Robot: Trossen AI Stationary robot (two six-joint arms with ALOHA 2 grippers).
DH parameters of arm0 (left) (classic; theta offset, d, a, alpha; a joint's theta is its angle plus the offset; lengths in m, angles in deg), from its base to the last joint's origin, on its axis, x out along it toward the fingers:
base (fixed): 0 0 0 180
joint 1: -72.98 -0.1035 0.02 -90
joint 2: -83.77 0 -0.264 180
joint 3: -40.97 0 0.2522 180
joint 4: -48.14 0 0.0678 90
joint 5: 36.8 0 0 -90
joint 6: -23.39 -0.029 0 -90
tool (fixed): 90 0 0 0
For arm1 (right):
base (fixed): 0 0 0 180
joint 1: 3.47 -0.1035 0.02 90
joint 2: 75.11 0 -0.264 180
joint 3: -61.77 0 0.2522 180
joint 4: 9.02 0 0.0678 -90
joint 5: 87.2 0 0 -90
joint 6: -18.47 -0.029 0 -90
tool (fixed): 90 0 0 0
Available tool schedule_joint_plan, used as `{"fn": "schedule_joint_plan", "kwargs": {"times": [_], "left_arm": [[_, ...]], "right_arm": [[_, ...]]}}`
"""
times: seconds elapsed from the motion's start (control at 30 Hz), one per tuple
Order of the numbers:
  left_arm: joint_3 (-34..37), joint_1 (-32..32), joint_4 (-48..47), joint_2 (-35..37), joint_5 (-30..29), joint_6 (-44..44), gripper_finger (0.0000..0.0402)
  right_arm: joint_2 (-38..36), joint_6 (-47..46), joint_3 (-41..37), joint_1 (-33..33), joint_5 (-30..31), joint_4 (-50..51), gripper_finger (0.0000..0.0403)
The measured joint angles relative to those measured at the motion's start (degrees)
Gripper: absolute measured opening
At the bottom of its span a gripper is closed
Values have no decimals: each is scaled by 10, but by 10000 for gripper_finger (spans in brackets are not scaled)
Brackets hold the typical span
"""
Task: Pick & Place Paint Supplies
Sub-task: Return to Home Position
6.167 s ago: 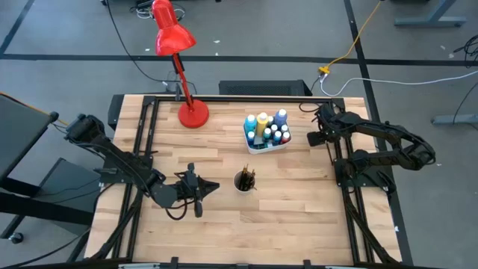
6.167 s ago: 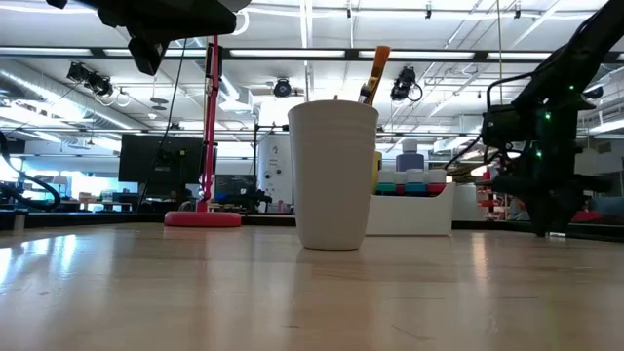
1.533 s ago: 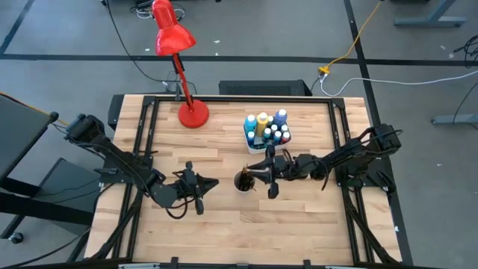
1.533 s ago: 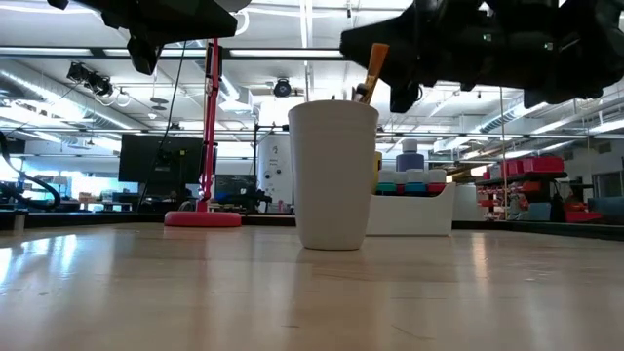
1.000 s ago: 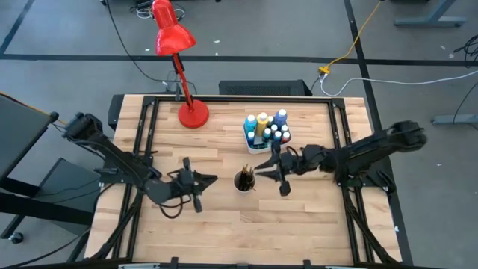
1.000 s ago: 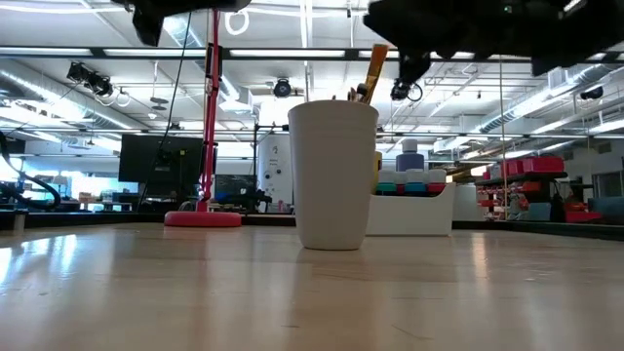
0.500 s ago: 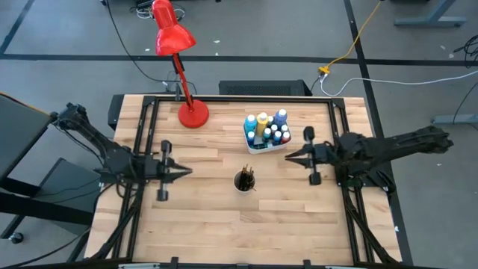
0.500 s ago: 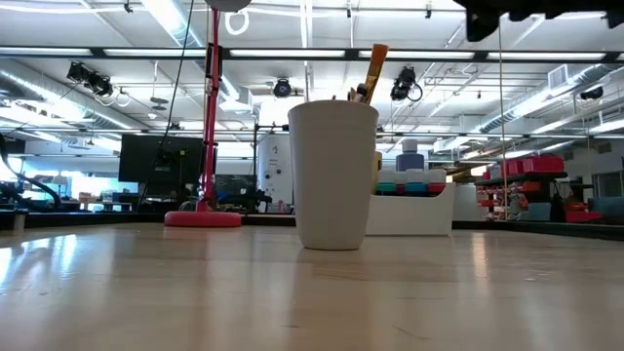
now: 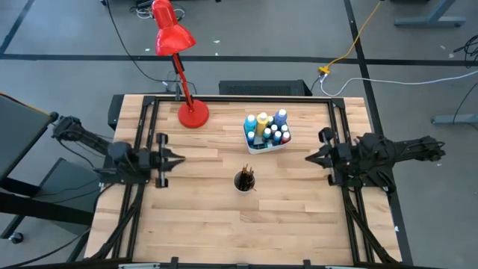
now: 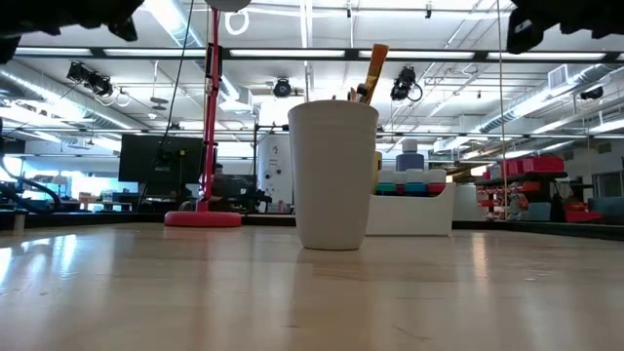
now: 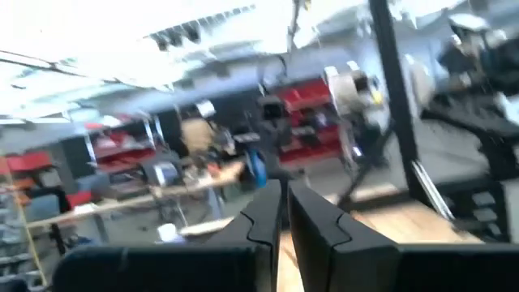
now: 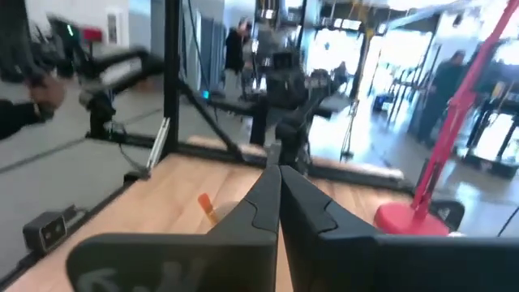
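A white cup (image 9: 244,181) stands on its base in the middle of the wooden table, with thin brushes (image 10: 373,68) upright in it. Behind it sits a white tray (image 9: 285,142) full of small paint bottles (image 9: 267,128), blue, teal, yellow and white. My left gripper (image 9: 181,158) hovers at the table's left side, pointing right; its fingers (image 11: 268,217) lie together with nothing between them. Over at the right side my right gripper (image 9: 307,158) points left, shut and empty (image 12: 280,174). Both stand well away from the cup and the tray.
A red desk lamp stands on its round base (image 9: 193,114) at the far left, its head (image 9: 172,33) reaching out beyond the far edge. A black frame (image 9: 146,134) runs along the table's sides. Bare wood (image 9: 246,224) lies between the cup and the near edge.
Both grippers have drawn back from the cup, the left toward the table's left edge and the right toward the right edge. The left has also rolled about its own axis. The right gripper's fingers have closed together, empty. Cup, brushes and tray have stayed put.
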Motion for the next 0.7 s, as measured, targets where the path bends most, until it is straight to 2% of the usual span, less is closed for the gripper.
{"fn": "schedule_joint_plan", "kwargs": {"times": [0.27, 0.4, 0.5, 0.7], "left_arm": [[88, -56, 4, 126, 73, 6, 34], [87, -76, -51, 173, 79, 23, 34], [87, -85, -80, 194, 107, 27, 34], [87, -94, -137, 212, 104, 49, 34]], "right_arm": [[-90, 2, -42, 0, -10, 37, 8], [-113, -17, -63, 0, -60, 51, 6], [-125, -23, -77, 0, -97, 47, 7], [-150, -14, -95, 1, -92, 56, 7]]}}
